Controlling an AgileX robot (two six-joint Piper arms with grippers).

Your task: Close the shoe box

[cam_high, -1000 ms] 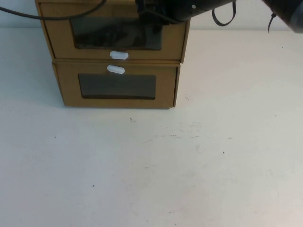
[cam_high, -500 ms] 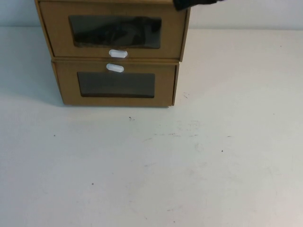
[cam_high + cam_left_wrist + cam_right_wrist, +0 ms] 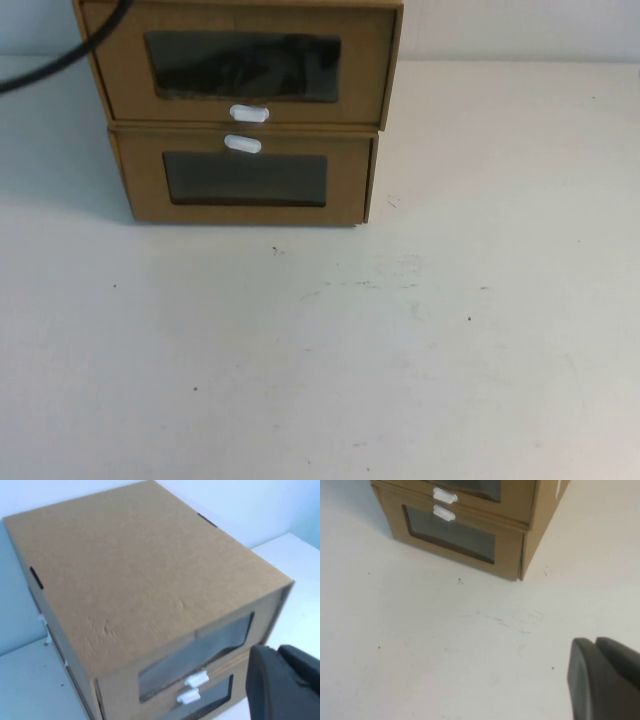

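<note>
Evidently the shoe box [image 3: 243, 63] already sits shut, its front flush, stacked on the lower box [image 3: 245, 178] on the tabletop [image 3: 400, 340]; left hand [image 3: 282, 685] hovers above it, right hand [image 3: 602, 677] well clear; fingers' state unclear for both; little remains.

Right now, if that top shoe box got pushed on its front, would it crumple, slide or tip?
Likely stiff: the shoe box is flat-faced cardboard. Sitting on the lower box, it may slide back rather than tip, being low and wide. The left gripper hangs above the boxes, the right gripper over the table in front.
</note>
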